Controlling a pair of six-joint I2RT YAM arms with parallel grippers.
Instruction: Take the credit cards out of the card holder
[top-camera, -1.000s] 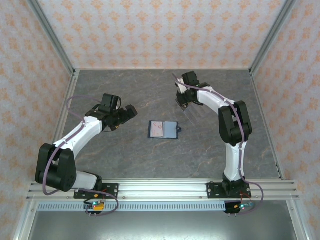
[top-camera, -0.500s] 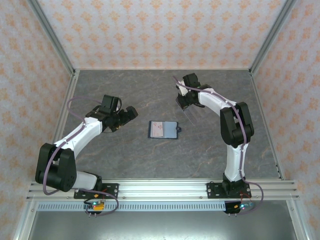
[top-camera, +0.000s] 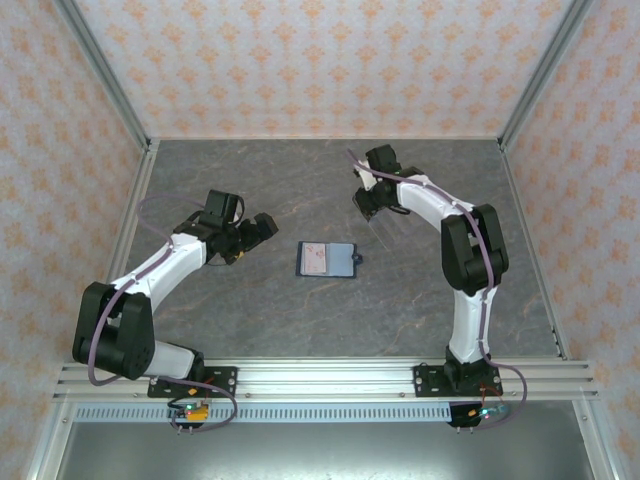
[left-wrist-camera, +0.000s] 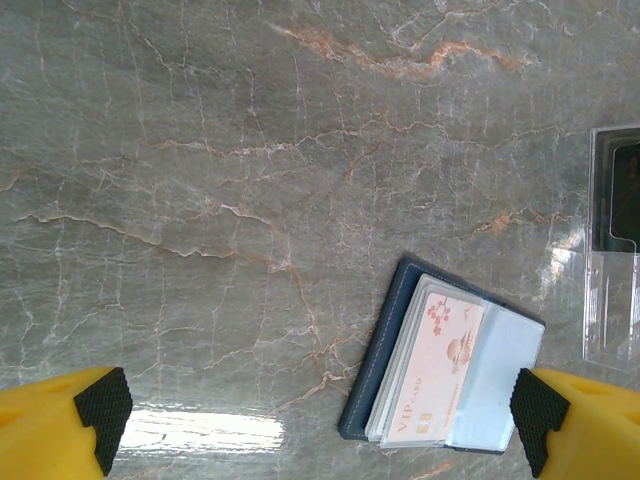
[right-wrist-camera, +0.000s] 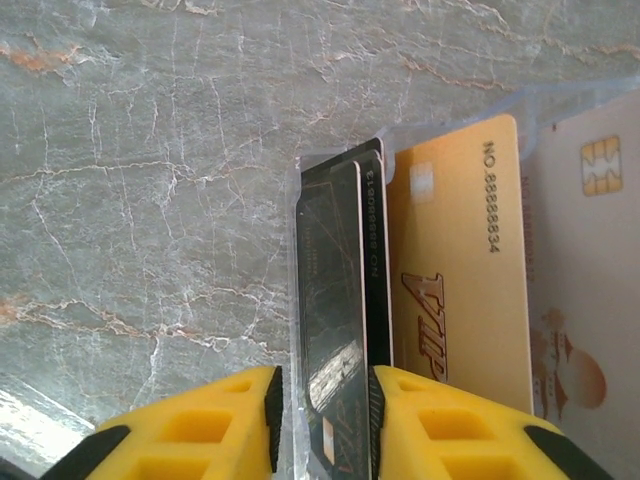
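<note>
Between the right gripper's (right-wrist-camera: 323, 400) yellow fingers sits a dark card (right-wrist-camera: 335, 290). The jaws are parted a bit, and I can't tell if they're actually pinching it. Right beside it lie a gold VIP card (right-wrist-camera: 455, 270) and a pale pink card (right-wrist-camera: 585, 290). The left gripper (left-wrist-camera: 320, 418) is spread wide open, with the card holder (left-wrist-camera: 372, 370) lying open on the table just ahead of it, a pink VIP card (left-wrist-camera: 440, 370) tucked inside.

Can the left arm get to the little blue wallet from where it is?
Probably yes. The left gripper is open and close beside the wallet, which lies flat on the table with nothing between them.
</note>
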